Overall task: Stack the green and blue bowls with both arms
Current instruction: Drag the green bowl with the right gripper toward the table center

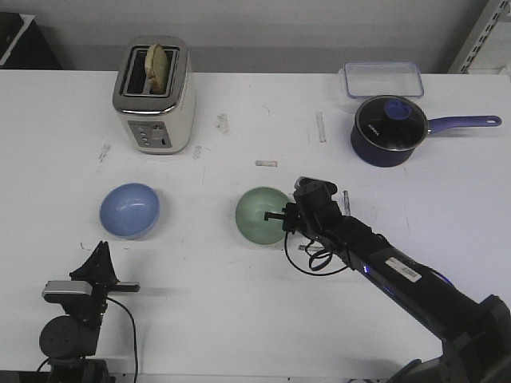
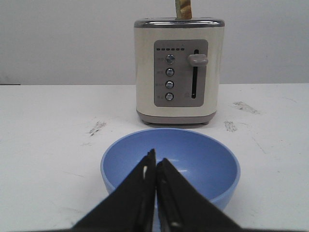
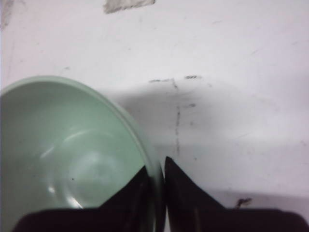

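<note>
Right gripper (image 3: 157, 186): clamped on green bowl (image 1: 262, 215) rim, 3 o'clock side. Lift level, carry toward blue bowl (image 1: 129, 210). Left gripper (image 2: 155, 166): closed, empty.

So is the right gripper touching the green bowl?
Touching: the right wrist view shows the right gripper closed on the green bowl, rim between its fingers.

A cream toaster (image 1: 154, 97) (bread (image 1: 157, 64) in its slot) stands on the white tabletop (image 1: 239, 311); far right, a dark saucepan (image 1: 389, 130) beside a clear container (image 1: 383, 79).
</note>
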